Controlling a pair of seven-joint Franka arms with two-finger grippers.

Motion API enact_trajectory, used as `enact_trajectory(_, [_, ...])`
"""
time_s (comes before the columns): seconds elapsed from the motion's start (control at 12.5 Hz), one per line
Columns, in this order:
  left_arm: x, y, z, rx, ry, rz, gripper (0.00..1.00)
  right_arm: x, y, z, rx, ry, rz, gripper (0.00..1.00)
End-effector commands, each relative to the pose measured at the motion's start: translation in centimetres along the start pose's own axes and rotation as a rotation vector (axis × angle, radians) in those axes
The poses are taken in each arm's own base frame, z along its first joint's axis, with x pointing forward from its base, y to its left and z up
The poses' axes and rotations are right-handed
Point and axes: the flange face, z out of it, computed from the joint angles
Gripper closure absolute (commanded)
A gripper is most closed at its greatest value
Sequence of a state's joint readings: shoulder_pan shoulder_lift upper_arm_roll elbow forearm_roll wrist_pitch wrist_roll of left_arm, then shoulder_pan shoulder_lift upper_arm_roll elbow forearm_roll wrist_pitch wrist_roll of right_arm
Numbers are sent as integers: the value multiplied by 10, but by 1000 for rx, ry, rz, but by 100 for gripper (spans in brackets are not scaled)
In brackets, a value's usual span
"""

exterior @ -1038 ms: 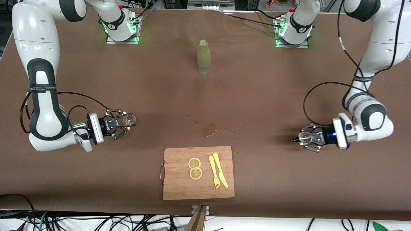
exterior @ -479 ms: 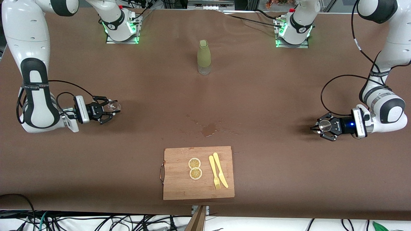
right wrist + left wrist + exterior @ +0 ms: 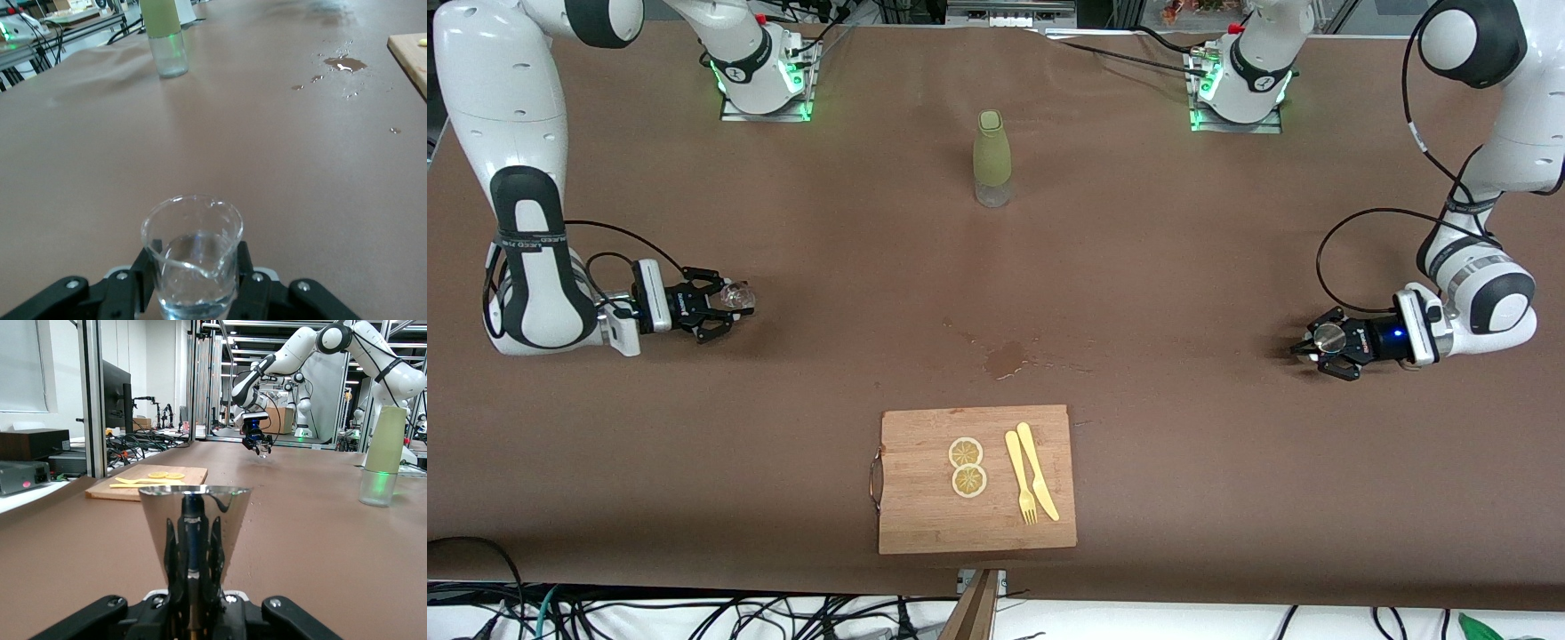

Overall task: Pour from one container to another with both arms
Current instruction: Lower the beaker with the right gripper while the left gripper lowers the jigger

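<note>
Looking down from the front, the right gripper point(image 3: 725, 302) clamps a glass beaker point(image 3: 737, 292) low by the right arm's table edge and the left gripper point(image 3: 1325, 342) clamps a metal cup point(image 3: 1329, 336) by the left arm's edge, likely parked upright to avoid spilling. Left wrist view: the cup point(image 3: 194, 523) stands pinched; no lettering is legible. Right wrist view: the beaker point(image 3: 192, 257) holds some clear liquid, unlabelled.

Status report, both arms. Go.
Left gripper shut on metal cup, right gripper shut on glass beaker, at opposite table ends. Spill on table between them.
</note>
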State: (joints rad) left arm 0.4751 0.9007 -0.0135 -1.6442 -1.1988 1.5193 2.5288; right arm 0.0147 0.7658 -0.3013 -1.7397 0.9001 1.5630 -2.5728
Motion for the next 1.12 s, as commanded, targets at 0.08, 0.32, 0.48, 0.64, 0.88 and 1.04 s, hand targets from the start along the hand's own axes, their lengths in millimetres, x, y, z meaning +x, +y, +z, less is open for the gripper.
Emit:
enact_trajectory(0.08, [-19,12,-2,-18,41,3,100,-14,-7,-2,-9,-11,-24,82])
enact_trajectory(0.32, [-31,19,-7,-14,50,-20,100,-18,-5,-3,-17,-31,-24,80])
enact_trajectory(0.48, [-33,21,-10,-13,54,-24,100,-22,-5,-1,-18,-33,-24,80])
enact_trajectory(0.64, [-34,23,-12,-12,53,-28,100,-24,3,-3,-18,-43,-35,79])
enact_trajectory(0.88, [-40,25,-12,-10,56,-4,83,-28,2,-2,-16,-40,-34,78])
enact_trajectory(1.04, [-42,26,-13,-8,56,-5,76,-32,-1,-3,-17,-36,-25,31])
